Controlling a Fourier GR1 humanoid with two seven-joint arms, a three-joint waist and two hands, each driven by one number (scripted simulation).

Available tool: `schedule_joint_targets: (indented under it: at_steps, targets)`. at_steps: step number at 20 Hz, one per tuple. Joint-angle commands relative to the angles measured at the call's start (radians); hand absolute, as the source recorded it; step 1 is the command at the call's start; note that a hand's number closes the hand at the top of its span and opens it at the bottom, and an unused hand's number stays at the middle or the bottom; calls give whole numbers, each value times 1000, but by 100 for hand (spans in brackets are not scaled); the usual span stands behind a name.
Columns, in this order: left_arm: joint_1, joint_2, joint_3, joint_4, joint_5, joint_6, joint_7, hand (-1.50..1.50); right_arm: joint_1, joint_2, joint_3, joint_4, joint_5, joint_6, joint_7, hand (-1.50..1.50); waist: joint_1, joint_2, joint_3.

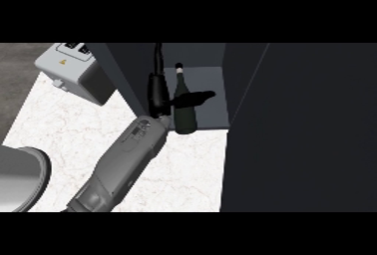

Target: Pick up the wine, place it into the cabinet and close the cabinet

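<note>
A dark green wine bottle [185, 115] stands upright on the grey floor of the open cabinet [210, 79], near its front left. My left hand [157, 92] has reached into the cabinet just left of the bottle. Its fingers [156, 64] point straight up along the cabinet's left wall, apart from the bottle. The thumb [197, 97] stretches rightward across the bottle's shoulder. The hand looks open, with nothing curled round the glass. The grey forearm [125, 159] slants in from the lower left. My right hand does not show.
The cabinet's dark door [302, 129] stands open and fills the right side of the view. A grey box-shaped appliance [70, 67] sits at the back left of the white marble counter [66, 124]. A round grey vessel [22, 177] lies at the left edge.
</note>
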Motion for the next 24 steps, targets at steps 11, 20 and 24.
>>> schedule_joint_targets:
  at_steps: [11,20,24]
  targets:
    - [376,67,-144,-491,21,-120,42,-150,78,-36,0,-198,-4,-54,56,-150,29,-9,1]
    - [591,254,-234,-917,-28,-146,212,-150,-36,-53,-43,-148,19,-105,103,-150,37,-7,1]
    - [664,310,-192,-1012,-31,-165,236,-150,-36,-63,-9,-179,27,-104,137,-150,30,-5,1]
